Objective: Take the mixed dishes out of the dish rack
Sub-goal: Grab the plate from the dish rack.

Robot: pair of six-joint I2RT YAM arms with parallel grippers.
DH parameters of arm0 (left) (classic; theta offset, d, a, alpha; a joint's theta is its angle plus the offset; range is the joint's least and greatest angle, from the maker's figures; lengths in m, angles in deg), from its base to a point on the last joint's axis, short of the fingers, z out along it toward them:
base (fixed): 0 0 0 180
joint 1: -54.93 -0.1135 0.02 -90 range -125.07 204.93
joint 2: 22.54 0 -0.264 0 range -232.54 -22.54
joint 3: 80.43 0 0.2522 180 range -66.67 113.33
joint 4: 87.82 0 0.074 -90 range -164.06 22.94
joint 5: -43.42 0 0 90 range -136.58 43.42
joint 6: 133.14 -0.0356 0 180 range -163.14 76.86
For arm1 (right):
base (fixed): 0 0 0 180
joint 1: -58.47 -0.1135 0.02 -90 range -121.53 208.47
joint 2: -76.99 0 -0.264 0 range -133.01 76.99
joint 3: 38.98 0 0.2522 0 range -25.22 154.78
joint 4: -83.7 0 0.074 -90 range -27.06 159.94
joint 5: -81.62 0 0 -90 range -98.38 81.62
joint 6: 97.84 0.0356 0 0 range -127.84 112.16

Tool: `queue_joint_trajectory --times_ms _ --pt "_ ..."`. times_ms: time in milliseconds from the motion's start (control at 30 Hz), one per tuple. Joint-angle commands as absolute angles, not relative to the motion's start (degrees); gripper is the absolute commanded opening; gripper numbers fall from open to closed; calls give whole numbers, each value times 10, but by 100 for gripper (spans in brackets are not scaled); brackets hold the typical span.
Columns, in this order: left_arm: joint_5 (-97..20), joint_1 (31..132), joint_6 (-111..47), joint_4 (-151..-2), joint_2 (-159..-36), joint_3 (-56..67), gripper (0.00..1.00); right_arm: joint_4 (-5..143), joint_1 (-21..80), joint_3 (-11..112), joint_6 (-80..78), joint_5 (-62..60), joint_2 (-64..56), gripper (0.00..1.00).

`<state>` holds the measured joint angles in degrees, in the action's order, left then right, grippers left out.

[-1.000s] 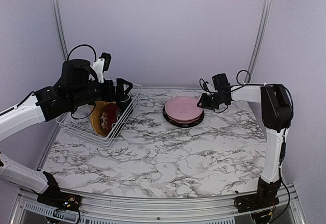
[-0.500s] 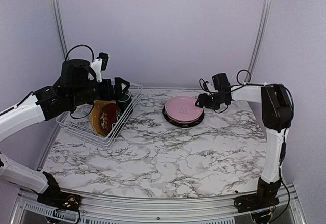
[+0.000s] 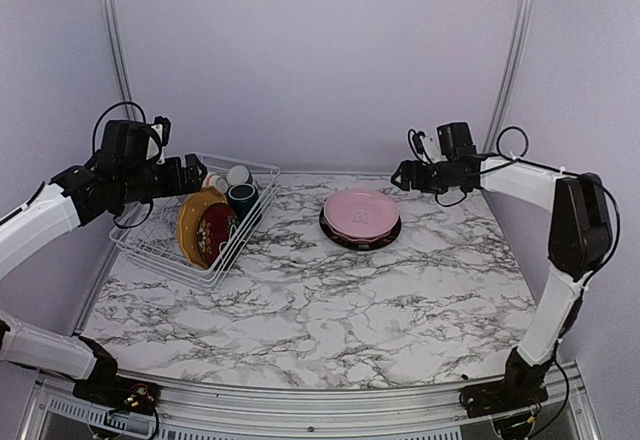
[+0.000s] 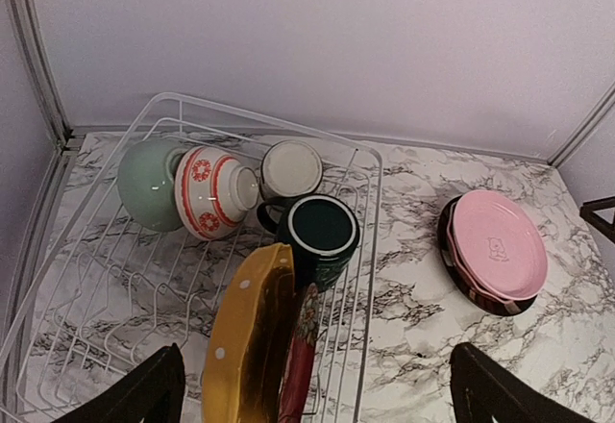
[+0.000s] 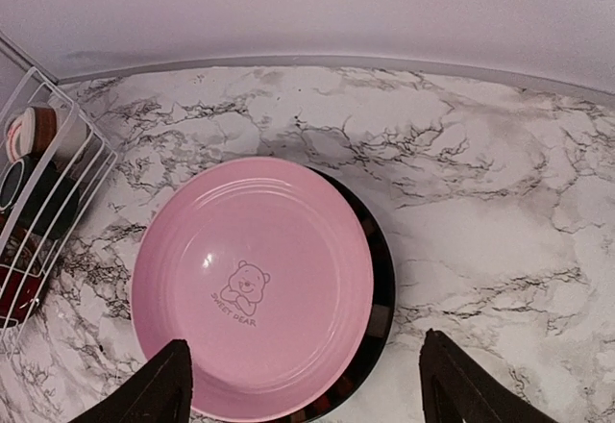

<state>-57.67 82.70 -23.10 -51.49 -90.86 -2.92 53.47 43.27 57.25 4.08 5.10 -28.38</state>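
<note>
Pink plate atop black plate (stacked); right gripper above, spread.

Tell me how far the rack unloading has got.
Done: pink plate stacked on black plate on the table. In hand: nothing; right gripper open near that stack, left gripper open over the dish rack. Remaining: yellow plate, dark red plate, teal mug, green bowl, red-patterned cup, small pale cup, all in the rack.
</note>
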Motion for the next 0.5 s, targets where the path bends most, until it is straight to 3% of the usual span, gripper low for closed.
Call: queue_joint_trajectory --times_ms 0,100,467 --pt "-601 808 -251 -470 -907 -38 99 564 434 537 35 64 -229 82" --pt "-601 798 -250 -476 -913 -47 98 582 433 504 38 81 -191 98" --pt "-562 763 -260 -497 -992 -56 81 610 433 415 34 102 -81 98"
